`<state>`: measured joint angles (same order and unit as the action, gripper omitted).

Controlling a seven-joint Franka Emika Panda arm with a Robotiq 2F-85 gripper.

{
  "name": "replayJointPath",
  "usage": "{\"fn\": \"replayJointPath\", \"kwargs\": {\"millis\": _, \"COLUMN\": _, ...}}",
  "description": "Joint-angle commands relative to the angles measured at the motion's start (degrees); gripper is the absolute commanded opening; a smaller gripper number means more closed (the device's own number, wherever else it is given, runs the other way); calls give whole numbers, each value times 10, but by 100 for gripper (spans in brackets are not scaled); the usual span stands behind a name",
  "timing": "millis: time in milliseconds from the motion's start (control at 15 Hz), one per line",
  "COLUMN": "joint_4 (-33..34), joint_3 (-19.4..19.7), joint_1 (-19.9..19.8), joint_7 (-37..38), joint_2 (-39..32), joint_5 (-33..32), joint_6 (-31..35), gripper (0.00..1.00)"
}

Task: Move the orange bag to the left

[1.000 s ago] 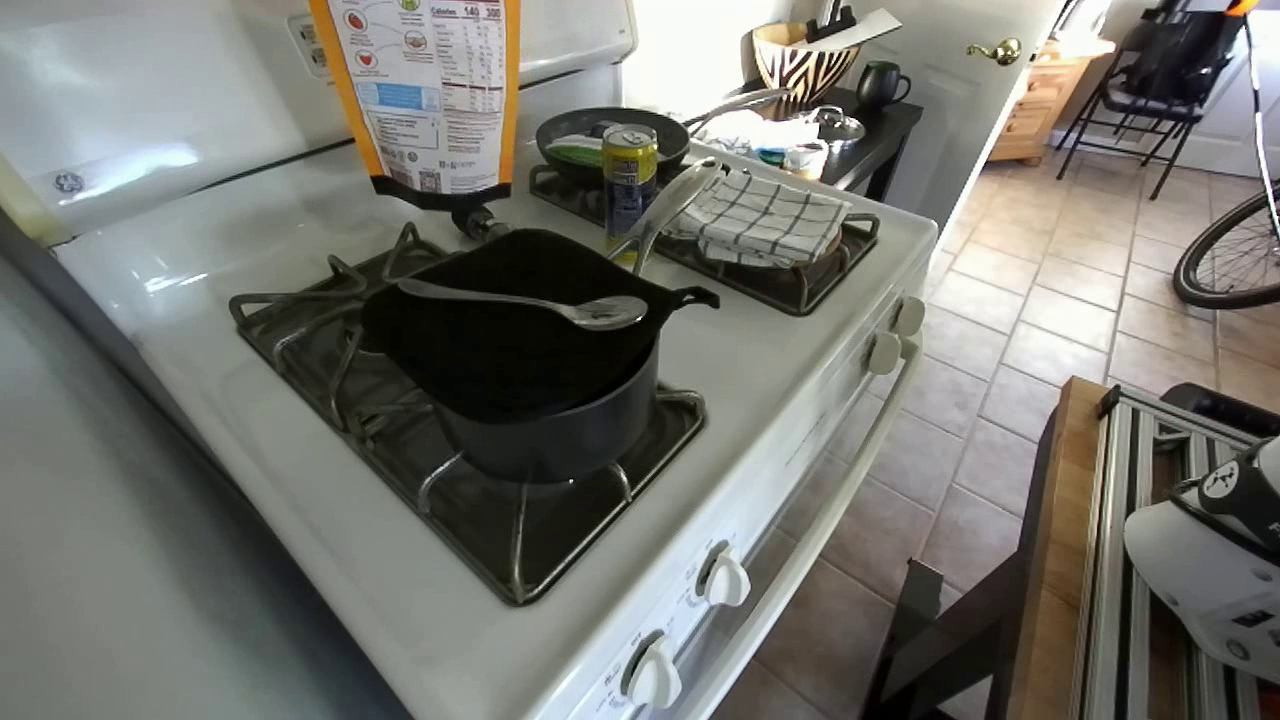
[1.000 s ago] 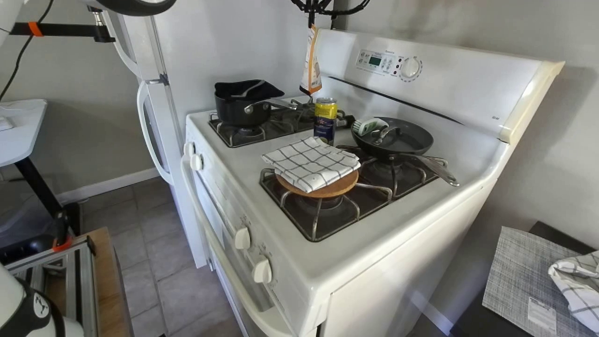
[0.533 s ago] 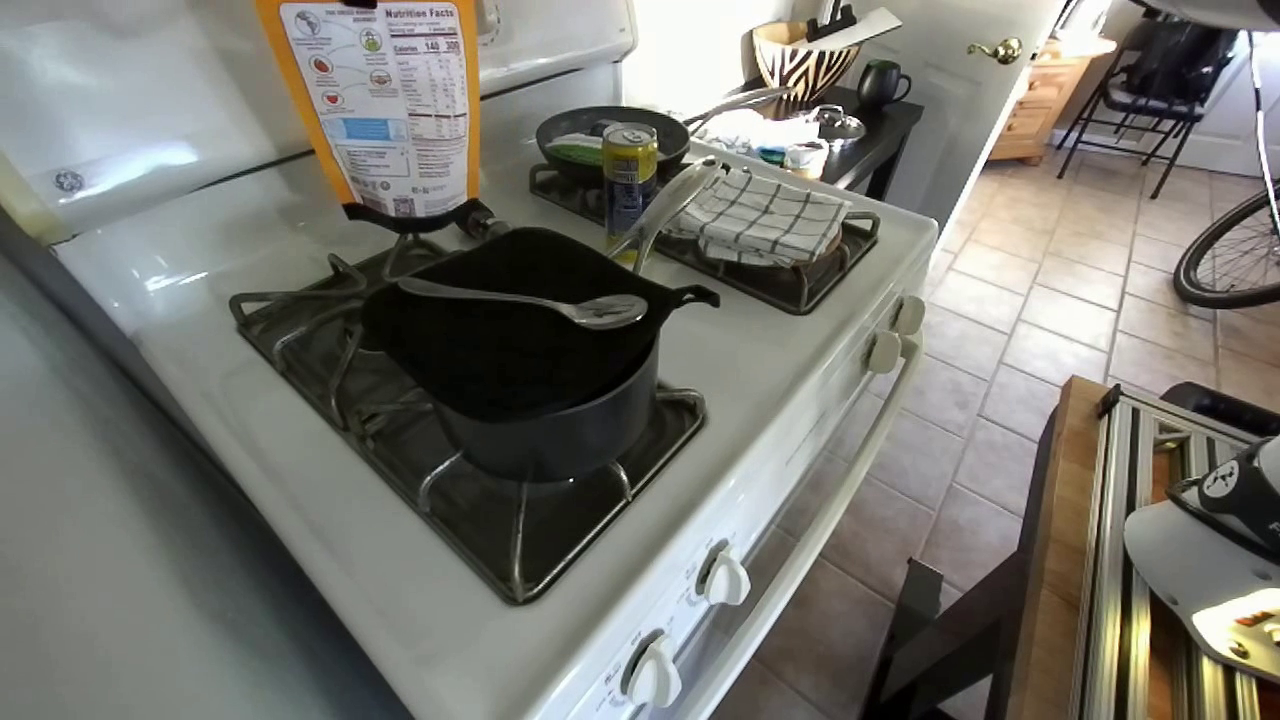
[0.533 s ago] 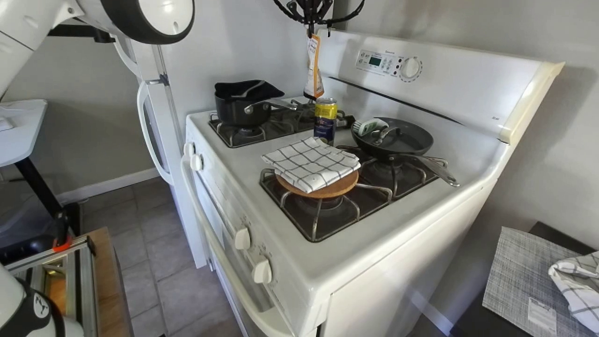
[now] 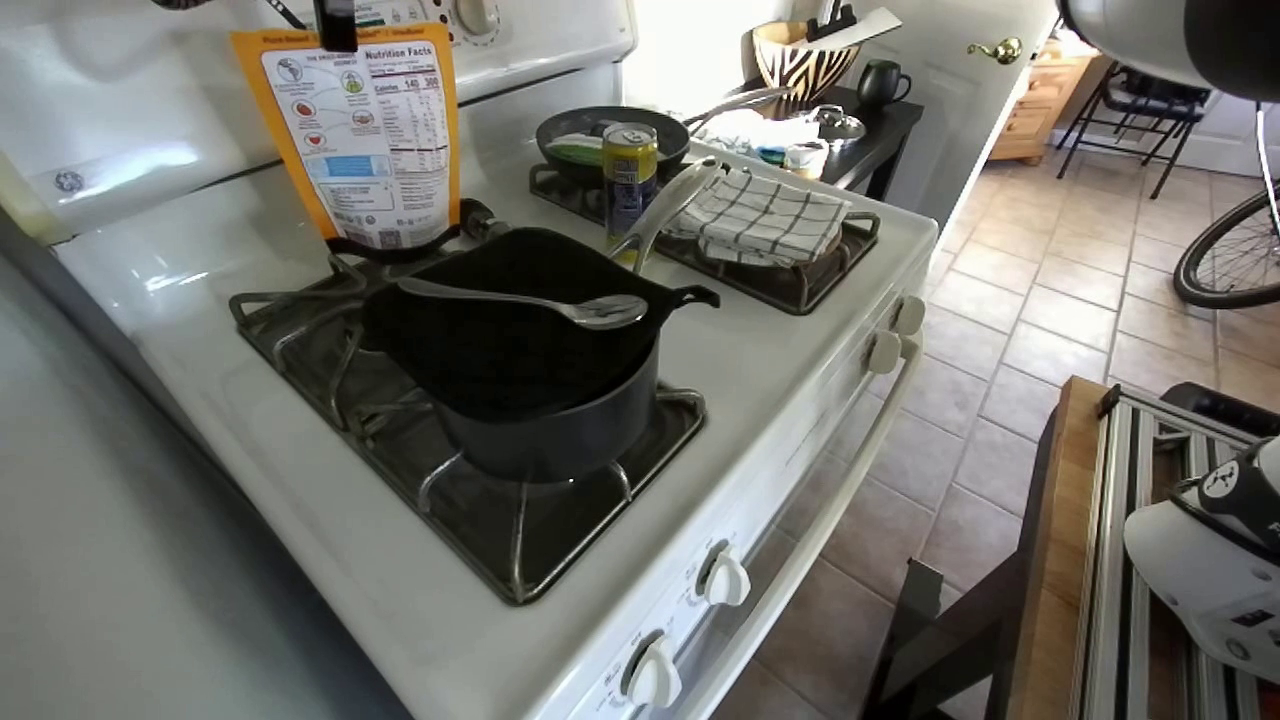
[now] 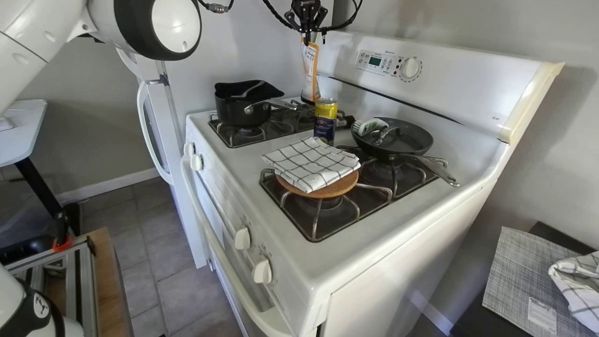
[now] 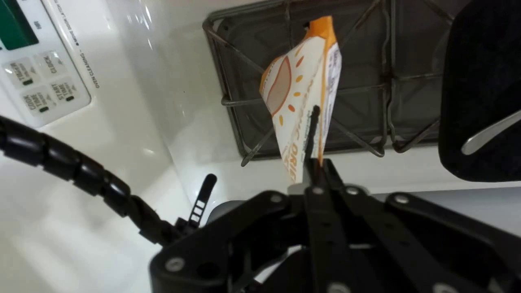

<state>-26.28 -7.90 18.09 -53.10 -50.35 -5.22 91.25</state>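
above the rear grate [image 7: 244, 101], beside the pot [image 5: 560, 440], the orange bag [image 5: 370, 150] hangs roughly upright, its nutrition label on show in an exterior view. pincer [image 6: 307, 41]: closed on the bag's top edge, presumably because that thin seam gives a sure hold and leaves the base free to stand. contact between base and grate cannot be confirmed. judged advisable: gentle lowering before release, since so soft a bag may tip.

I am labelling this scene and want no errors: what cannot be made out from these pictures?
- Inside of the pot: hidden by the black cover in both exterior views.
- Most of the pincer: cut off by the picture's top edge in an exterior view.
- Finest print on the orange bag: too small in an exterior view.
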Motion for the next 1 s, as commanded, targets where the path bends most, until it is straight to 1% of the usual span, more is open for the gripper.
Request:
{"fn": "replayJointPath", "kwargs": {"millis": 0, "joint_4": 15, "joint_3": 2, "joint_1": 6, "joint_7": -23, "joint_2": -14, "joint_5": 5, "joint_6": -8, "gripper": 0}}
{"fn": "replayJointPath", "kwargs": {"millis": 867, "joint_4": 17, "joint_3": 1, "joint_1": 19, "joint_7": -74, "joint_2": -32, "joint_5": 5, "joint_6": 0, "gripper": 0}}
{"fn": "replayJointPath", "kwargs": {"millis": 933, "joint_4": 17, "joint_3": 1, "joint_1": 19, "joint_7": -76, "joint_2": -33, "joint_5": 6, "joint_6": -1, "gripper": 26}}
